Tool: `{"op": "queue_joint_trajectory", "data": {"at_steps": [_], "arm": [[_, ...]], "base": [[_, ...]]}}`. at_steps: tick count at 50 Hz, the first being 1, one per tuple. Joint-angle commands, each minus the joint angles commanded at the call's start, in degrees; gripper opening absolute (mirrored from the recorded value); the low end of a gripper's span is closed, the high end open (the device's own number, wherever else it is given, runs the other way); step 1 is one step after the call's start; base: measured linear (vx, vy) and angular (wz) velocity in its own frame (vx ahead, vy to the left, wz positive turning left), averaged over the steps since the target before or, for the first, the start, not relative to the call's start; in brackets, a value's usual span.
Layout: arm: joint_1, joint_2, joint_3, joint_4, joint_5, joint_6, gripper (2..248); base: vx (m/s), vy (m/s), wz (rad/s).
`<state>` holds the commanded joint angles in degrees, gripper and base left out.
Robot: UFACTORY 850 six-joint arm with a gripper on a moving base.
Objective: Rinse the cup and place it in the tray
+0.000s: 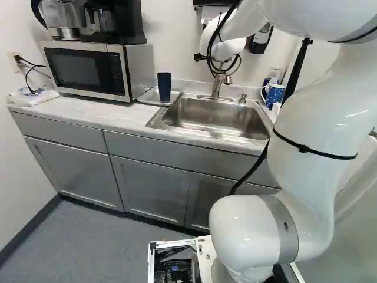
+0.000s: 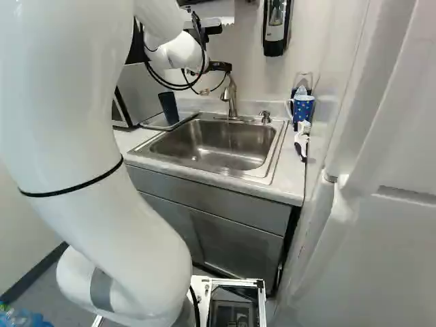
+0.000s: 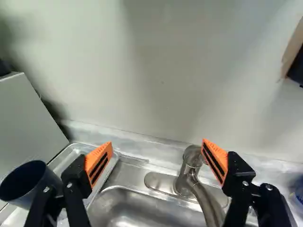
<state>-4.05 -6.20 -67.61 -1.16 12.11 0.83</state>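
Note:
The gripper (image 1: 222, 62) hangs above the faucet (image 1: 217, 86) at the sink's back, mostly hidden by the wrist and cables in the left base view. In the wrist view the gripper (image 3: 157, 158) stands open, its orange-padded fingers wide apart with nothing gripped. A dark blue cup (image 1: 164, 87) stands upright on the metal tray (image 1: 149, 96), left of the sink (image 1: 215, 118). The wrist view shows the cup (image 3: 33, 182) outside one finger, not between the pads, and the faucet (image 3: 191, 165) near the other. I cannot tell whether water runs.
A microwave (image 1: 88, 69) stands beside the tray, with a coffee maker (image 1: 115, 20) on top. Right of the sink are a spotted blue mug (image 2: 302, 107) and a white brush (image 2: 302, 139). A soap dispenser (image 2: 275, 27) hangs on the wall. Cabinets (image 1: 150, 186) front the counter.

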Motion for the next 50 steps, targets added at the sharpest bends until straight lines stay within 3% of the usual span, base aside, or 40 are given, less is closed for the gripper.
{"op": "queue_joint_trajectory", "data": {"at_steps": [21,34,50], "arm": [[0.0,1.3,1.3,0.0,-0.3,0.0,247],[-0.2,2.0,2.1,0.0,3.3,0.0,247],[-1.6,4.5,4.7,0.0,3.5,0.0,247]], "base": [[0.000,0.000,0.000],[0.000,0.000,0.000],[0.000,0.000,0.000]]}}
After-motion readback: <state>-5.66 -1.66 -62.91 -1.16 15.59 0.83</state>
